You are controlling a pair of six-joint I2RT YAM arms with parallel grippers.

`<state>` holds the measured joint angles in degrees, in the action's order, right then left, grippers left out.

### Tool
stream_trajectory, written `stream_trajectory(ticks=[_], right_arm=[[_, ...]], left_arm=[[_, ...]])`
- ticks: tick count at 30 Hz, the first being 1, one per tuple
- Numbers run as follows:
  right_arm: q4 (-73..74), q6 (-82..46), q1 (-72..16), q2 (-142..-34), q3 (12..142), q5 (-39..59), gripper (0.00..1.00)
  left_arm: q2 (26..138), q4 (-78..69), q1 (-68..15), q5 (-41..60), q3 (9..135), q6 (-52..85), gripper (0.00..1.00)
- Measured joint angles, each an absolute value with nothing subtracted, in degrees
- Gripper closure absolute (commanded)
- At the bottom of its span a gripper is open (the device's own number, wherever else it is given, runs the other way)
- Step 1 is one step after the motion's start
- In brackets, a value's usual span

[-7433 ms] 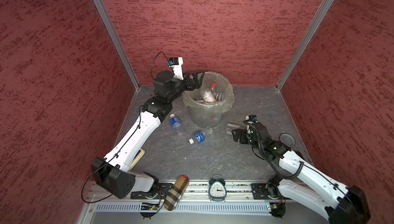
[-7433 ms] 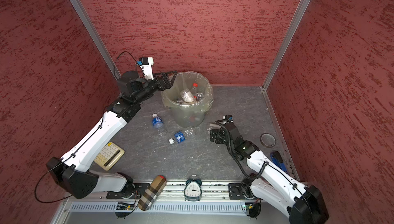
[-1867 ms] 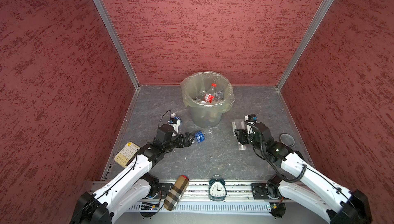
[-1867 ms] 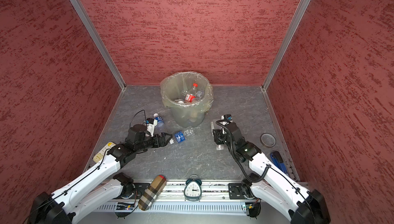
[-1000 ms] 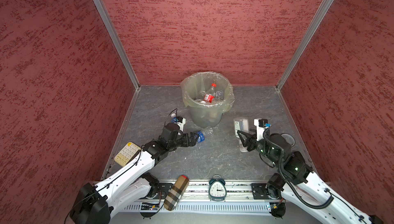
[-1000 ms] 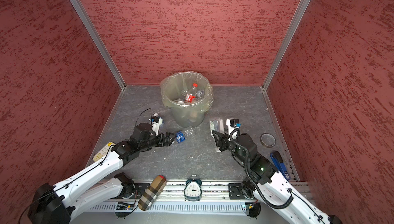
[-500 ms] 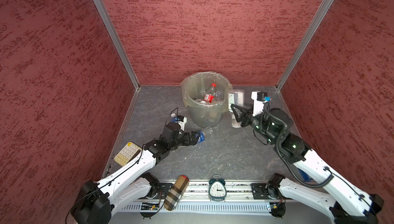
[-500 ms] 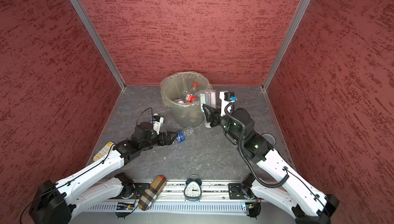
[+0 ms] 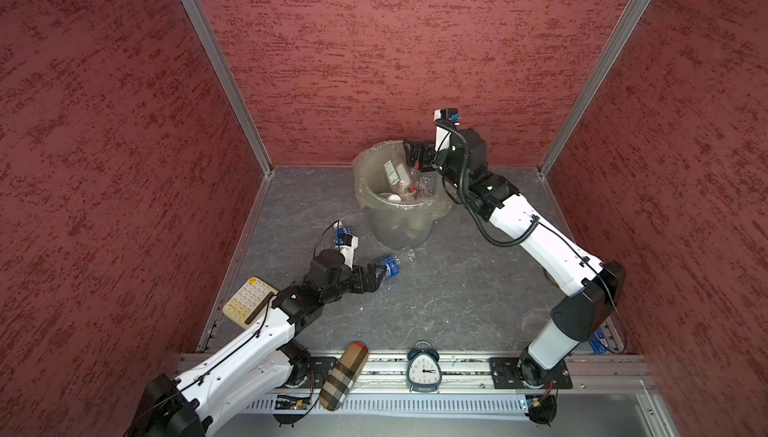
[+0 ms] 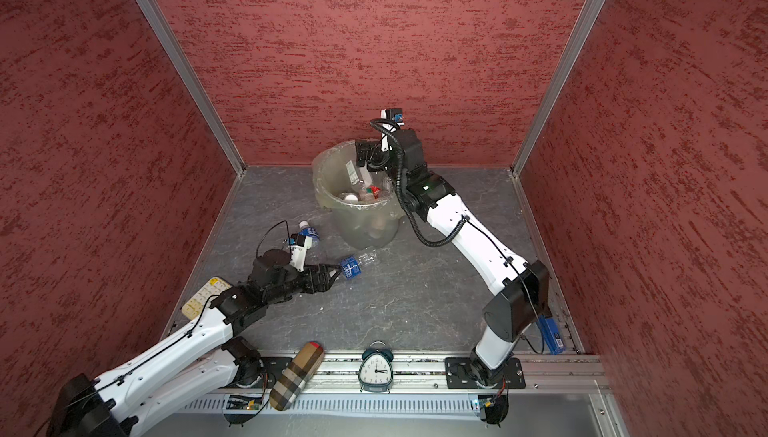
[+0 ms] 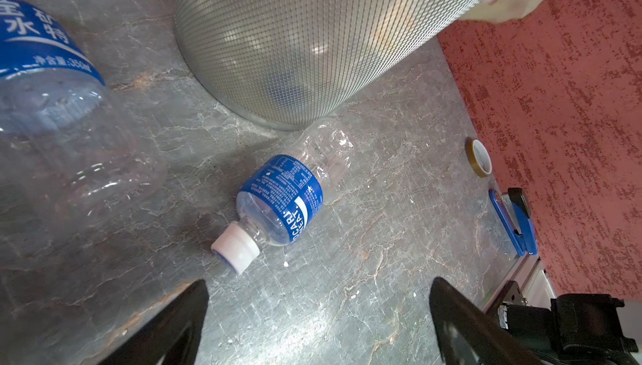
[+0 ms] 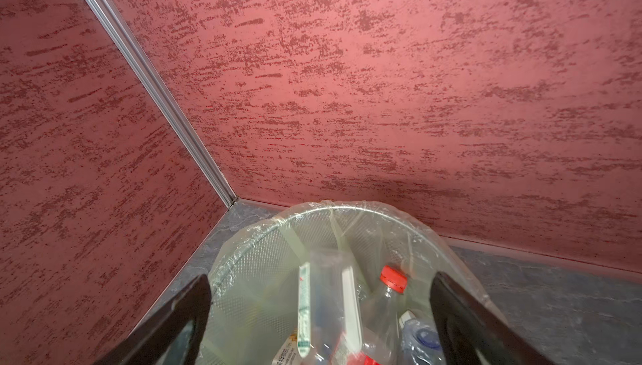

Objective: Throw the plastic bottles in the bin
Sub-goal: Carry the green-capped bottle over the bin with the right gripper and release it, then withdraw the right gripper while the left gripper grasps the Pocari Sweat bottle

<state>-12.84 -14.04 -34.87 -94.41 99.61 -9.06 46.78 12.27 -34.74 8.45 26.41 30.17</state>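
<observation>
The bin (image 9: 399,227) (image 10: 365,227), a mesh bucket lined with a clear bag, holds several plastic bottles. My right gripper (image 9: 413,154) (image 12: 319,311) hangs open over its rim (image 12: 243,241). Below it a blurred clear bottle (image 12: 326,297) (image 9: 392,171) sits inside the bin, touching neither finger, beside a red-capped bottle (image 12: 392,280). My left gripper (image 9: 376,275) (image 11: 318,311) is open and low over the floor. Just ahead of its tips lies a blue-labelled bottle (image 11: 281,200) (image 10: 351,267) with a white cap. Another blue-labelled bottle (image 11: 52,102) (image 10: 309,229) lies beside the left wrist.
A calculator (image 9: 248,302) lies by the left wall. A plaid case (image 9: 344,374) and an alarm clock (image 9: 423,368) stand on the front rail. A blue stapler (image 10: 550,337) and a tape roll (image 11: 479,156) lie along the right wall.
My right arm has swung from beside the bin to over its rim, and its gripper has opened and let the clear bottle go into the bin. The left gripper has come down from the bin's rim to low over the floor.
</observation>
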Motion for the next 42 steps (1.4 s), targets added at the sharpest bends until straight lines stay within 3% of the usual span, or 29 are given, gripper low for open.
stream_trajectory(ticks=[9, 42], right_arm=[[-12.2, -14.0, -35.1, -80.6, 93.9, -9.3, 0.01], [-14.3, -17.8, -32.7, -55.6, 54.6, -16.4, 0.01]], left_arm=[[51.5, 12.6, -34.7, 8.4, 27.7, 28.8, 0.01], [79.8, 13.3, -39.1, -0.6, 45.5, 15.4, 0.0]])
